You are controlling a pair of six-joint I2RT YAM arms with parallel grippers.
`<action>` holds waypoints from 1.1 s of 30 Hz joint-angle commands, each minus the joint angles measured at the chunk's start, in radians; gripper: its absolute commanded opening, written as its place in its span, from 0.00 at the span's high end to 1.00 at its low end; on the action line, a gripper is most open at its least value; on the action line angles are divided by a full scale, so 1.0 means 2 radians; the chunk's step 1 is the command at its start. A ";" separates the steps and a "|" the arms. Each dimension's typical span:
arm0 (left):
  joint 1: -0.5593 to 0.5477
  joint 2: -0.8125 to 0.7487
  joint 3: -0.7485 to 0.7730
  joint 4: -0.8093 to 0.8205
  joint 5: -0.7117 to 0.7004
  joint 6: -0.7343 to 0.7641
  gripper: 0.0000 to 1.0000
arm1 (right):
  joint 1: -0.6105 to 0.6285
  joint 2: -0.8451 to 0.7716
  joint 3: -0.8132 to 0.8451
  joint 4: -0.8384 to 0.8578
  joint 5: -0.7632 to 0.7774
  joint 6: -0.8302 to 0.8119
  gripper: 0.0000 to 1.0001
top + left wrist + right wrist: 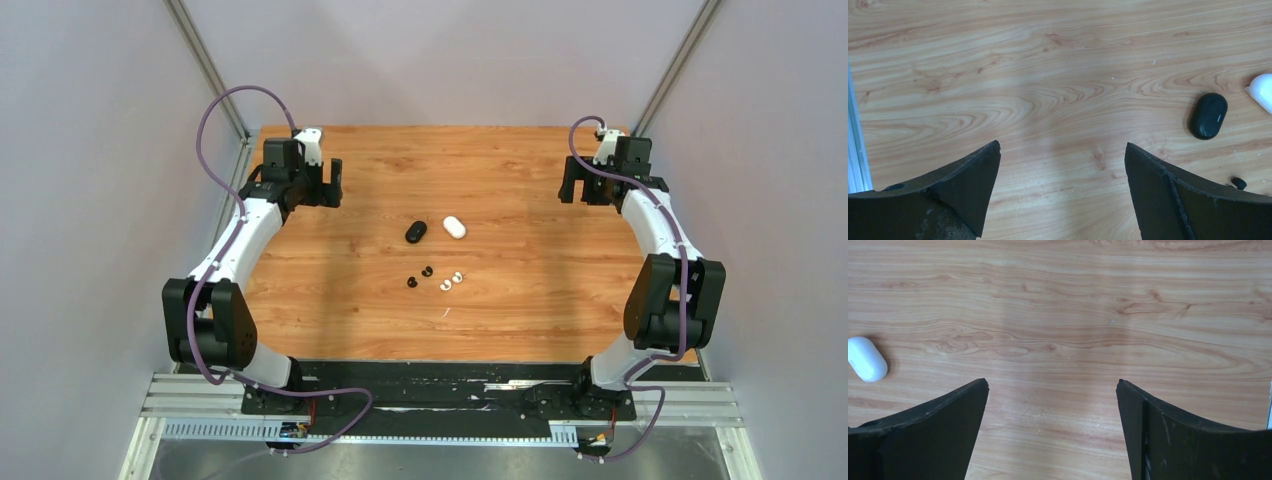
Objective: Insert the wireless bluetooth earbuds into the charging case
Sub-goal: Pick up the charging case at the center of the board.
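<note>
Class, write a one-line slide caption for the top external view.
Left claw and right claw hang open, far apart; black case, white case, black earbuds and white earbuds lie between.

Soft, even overhead light keeps all 3 views bright, laying a pale sheen on the wooden table point(1048, 75) and a short shadow beside the white case point(867, 359), while the black fingers point(948, 200) look featureless, perhaps slightly blurred.

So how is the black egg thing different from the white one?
The black case is dark and lies left in the top view; the white case is pale and lies right. Their far ends lean toward each other, so they tilt opposite ways. Both are pill-shaped, about the same size, and lie on the table.
</note>
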 commanded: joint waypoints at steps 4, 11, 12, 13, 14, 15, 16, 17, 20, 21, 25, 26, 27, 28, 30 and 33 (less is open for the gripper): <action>0.001 -0.009 0.003 -0.001 0.053 -0.024 0.00 | 0.007 -0.009 0.031 -0.006 -0.132 -0.033 0.00; 0.002 -0.011 -0.008 -0.001 0.157 -0.030 0.00 | 0.099 0.050 0.061 -0.022 -0.163 -0.023 0.15; 0.001 -0.013 -0.010 0.001 0.177 -0.030 0.01 | 0.115 0.061 0.066 -0.019 -0.140 -0.015 0.17; 0.001 -0.016 -0.015 0.003 0.191 -0.031 0.01 | 0.130 0.072 0.069 -0.014 -0.116 -0.008 0.18; 0.001 -0.018 -0.017 0.005 0.195 -0.031 0.01 | 0.145 0.081 0.071 -0.010 -0.091 -0.002 0.18; 0.001 -0.021 -0.021 0.007 0.198 -0.032 0.02 | 0.157 0.089 0.073 -0.006 -0.069 0.002 0.19; 0.002 -0.023 -0.023 0.009 0.197 -0.034 0.02 | 0.171 0.095 0.075 -0.002 -0.047 0.004 0.19; 0.002 -0.027 -0.027 0.010 0.191 -0.035 0.02 | 0.187 0.101 0.076 0.003 -0.022 0.002 0.19; 0.002 -0.033 -0.032 0.010 0.182 -0.037 0.02 | 0.231 0.115 0.078 0.018 0.026 -0.007 0.18; 0.002 -0.035 -0.034 0.010 0.182 -0.037 0.02 | 0.240 0.120 0.080 0.020 0.023 -0.004 0.18; 0.001 -0.036 -0.035 0.010 0.184 -0.037 0.02 | 0.270 0.147 0.097 0.019 0.025 -0.003 0.19; 0.001 -0.035 -0.035 0.011 0.184 -0.037 0.02 | 0.275 0.154 0.100 0.019 0.028 -0.005 0.19; 0.001 -0.035 -0.034 0.011 0.183 -0.037 0.02 | 0.280 0.161 0.104 0.019 0.032 -0.007 0.19; 0.001 -0.035 -0.033 0.010 0.183 -0.037 0.02 | 0.284 0.169 0.108 0.019 0.035 -0.011 0.19; 0.001 -0.034 -0.034 0.011 0.181 -0.037 0.02 | 0.290 0.182 0.115 0.019 0.035 -0.019 0.23; 0.001 -0.033 -0.035 0.011 0.180 -0.038 0.02 | 0.296 0.197 0.125 0.020 0.037 -0.028 0.27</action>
